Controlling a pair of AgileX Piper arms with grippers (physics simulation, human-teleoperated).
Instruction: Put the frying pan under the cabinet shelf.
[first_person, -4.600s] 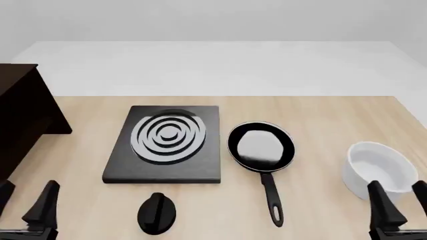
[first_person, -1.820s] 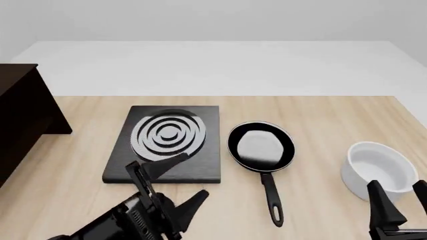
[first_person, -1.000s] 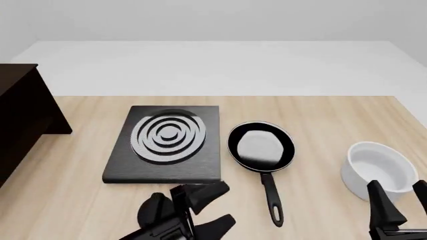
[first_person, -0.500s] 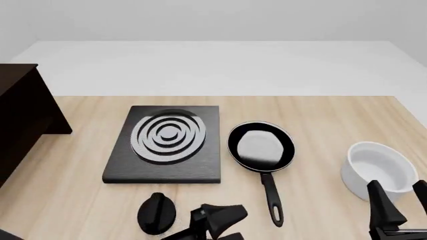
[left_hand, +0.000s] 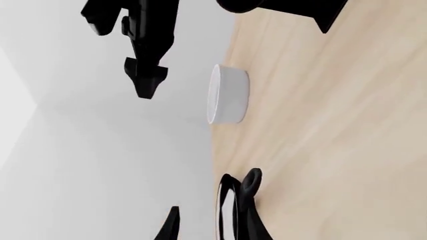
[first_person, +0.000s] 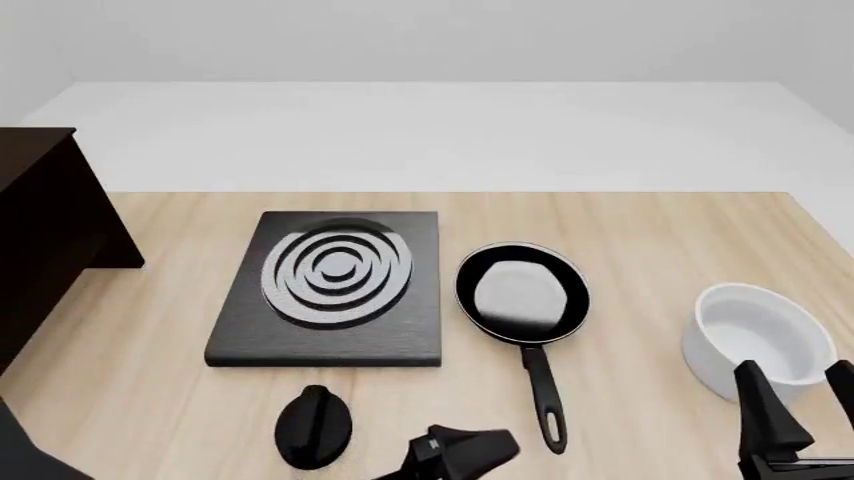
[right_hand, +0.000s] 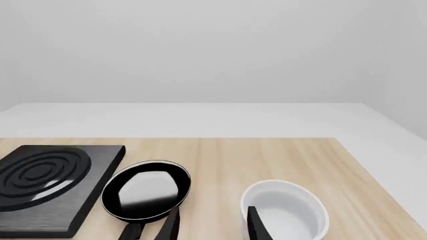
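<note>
Though cut off by the near edge of the front view, showed the left gripper (first_person: 461, 452) with fingers spread, grasping nothing. Lay just near-left of the end of the handle (first_person: 541, 395), close beside it but not touching. Found the right gripper (first_person: 801, 425) likewise released and empty, low at the near right by the white bowl (first_person: 754, 340), farther from the handle than the left.

Placed the frying pan (first_person: 523, 292) flat on the table (first_person: 641, 230), just right of the stove plate (first_person: 334, 290), long axis running far to near, handle pointing at the near edge. Left the cabinet shelf (first_person: 47, 230) at the far left, well apart from the pan; judged the carry leftward, so the left arm's job.

Caught the cabinet only in the front view. Gave pan, plate and bowl in the right wrist view; showed the pan merely edge-on in the left wrist view.
</note>
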